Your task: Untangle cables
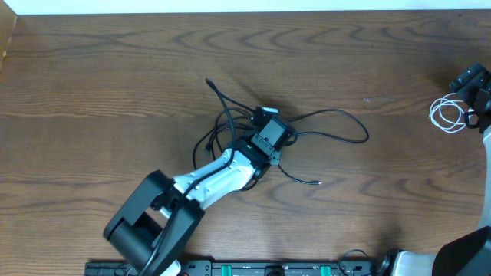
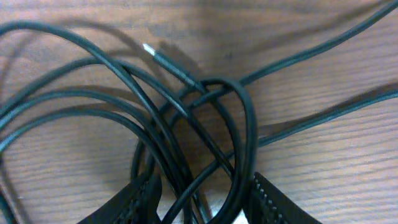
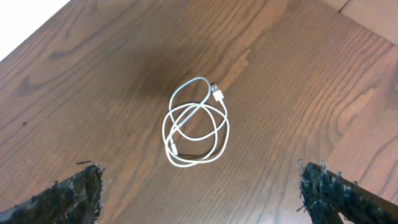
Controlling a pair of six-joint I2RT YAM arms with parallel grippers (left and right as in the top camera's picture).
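Left pincer (image 1: pixel 268 138) sits low over the middle of the wooden counter (image 1: pixel 92 77), at the end of the white-and-black arm that reaches in from the lower left of the overhead view. Its fingers (image 2: pixel 140 202) stand part-way apart at the bottom edge of the left wrist view. Several strands of the black cables (image 2: pixel 186 124) pass between them, the thick loop on the right lying against the right-hand finger. Whether they are pinching the bundle or merely straddling it cannot be told. The black cables lie in a knot at the centre of the counter, right under that pincer. In the overhead frame a long loop sweeps out to the right and back, and a short end trails toward the lower right. In the left wrist view a slim plug (image 2: pixel 163 59) with a bright metal tip lies on the diagonal, tip toward the upper left, its cord dropping into the crossing of loops. Right pincer (image 3: pixel 200 186) hangs spread wide above the white cable (image 3: pixel 196 127), touching nothing. That cable lies well apart from the black ones, near the right edge of the overhead frame, coiled in a few loose overlapping loops. The coil is a little longer from top to bottom of the right wrist view, and its flat USB plug (image 3: pixel 217 94) sits at the upper right of the coil.
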